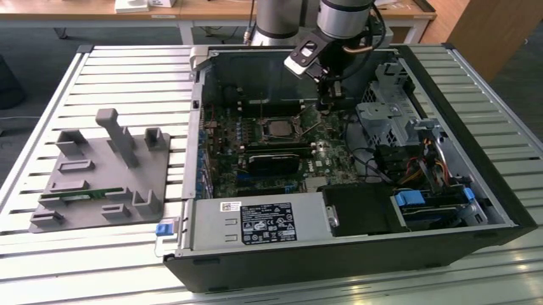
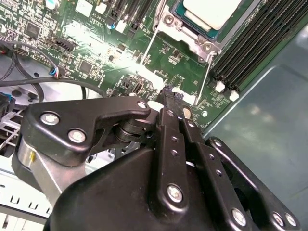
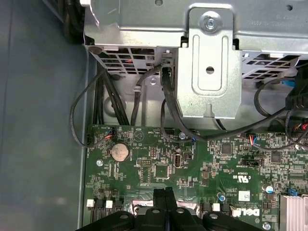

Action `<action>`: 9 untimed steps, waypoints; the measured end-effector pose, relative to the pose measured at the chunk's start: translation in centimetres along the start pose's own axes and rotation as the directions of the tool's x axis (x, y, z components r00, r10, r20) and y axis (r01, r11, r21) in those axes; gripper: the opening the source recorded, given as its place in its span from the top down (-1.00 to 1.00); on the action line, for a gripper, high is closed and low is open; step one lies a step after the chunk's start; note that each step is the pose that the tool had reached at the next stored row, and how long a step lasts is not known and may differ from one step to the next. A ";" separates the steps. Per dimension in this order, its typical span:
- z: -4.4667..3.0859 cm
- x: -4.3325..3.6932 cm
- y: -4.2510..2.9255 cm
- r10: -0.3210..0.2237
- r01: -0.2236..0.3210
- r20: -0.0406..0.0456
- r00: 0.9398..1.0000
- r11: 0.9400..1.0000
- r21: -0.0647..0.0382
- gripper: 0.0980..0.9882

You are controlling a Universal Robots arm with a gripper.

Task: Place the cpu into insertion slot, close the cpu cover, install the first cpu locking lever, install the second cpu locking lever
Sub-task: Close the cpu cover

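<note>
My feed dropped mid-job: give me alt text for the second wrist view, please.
The black gripper, fingers together, points its tip at the green motherboard near the insertion slot. The cpu sits in that slot, and two thin metal levers slant away from it.

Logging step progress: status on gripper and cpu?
Gripper shut, nothing held, low over the board. Cpu seated in insertion slot. Locking levers look unlatched. Nothing blocking the slot.

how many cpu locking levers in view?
2, both in the second wrist view beside the cpu: one lever on the side away from the memory slots, the other lever next to them. None seem hidden.
</note>
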State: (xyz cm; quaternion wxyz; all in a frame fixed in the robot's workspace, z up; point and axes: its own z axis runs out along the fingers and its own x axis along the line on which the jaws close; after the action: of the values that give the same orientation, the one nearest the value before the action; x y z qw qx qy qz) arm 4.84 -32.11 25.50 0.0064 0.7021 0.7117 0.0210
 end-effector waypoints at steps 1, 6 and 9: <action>0.01 0.02 0.04 0.000 0.000 0.001 1.000 1.000 0.000 0.98; 0.05 0.10 0.36 0.000 0.000 0.005 1.000 1.000 0.001 0.98; 0.07 0.11 0.60 0.000 0.000 0.005 1.000 1.000 0.002 0.98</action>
State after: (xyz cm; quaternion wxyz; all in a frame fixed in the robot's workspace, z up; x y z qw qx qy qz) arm 5.44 -31.98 25.45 0.0077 0.7021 0.7117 0.0186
